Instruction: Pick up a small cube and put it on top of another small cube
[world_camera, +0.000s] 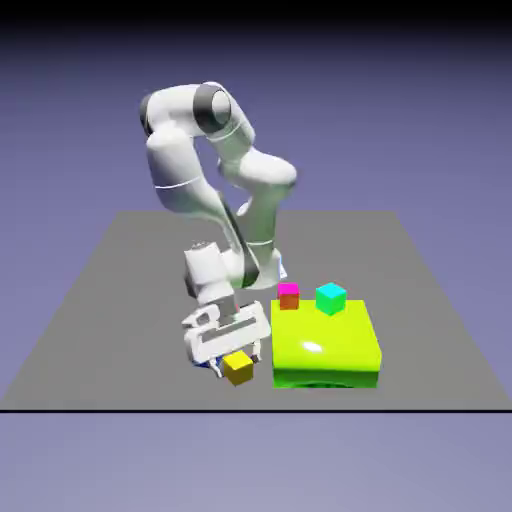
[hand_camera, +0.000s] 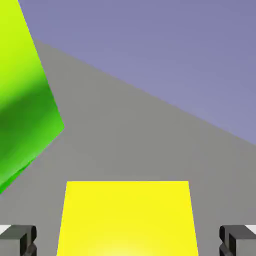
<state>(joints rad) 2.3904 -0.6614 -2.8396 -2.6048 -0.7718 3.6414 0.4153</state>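
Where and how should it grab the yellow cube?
Best by two opposite upright faces of the yellow cube, coming from above. In the hand view, its flat sides already face the two fingertips, with a gap on each side.

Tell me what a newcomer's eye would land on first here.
The glossy lime-green block grabs attention first, right of the gripper in the exterior view. Next comes the tall white arm rising behind it. In the hand view, the yellow cube looms large at the bottom, between the open finger tips.
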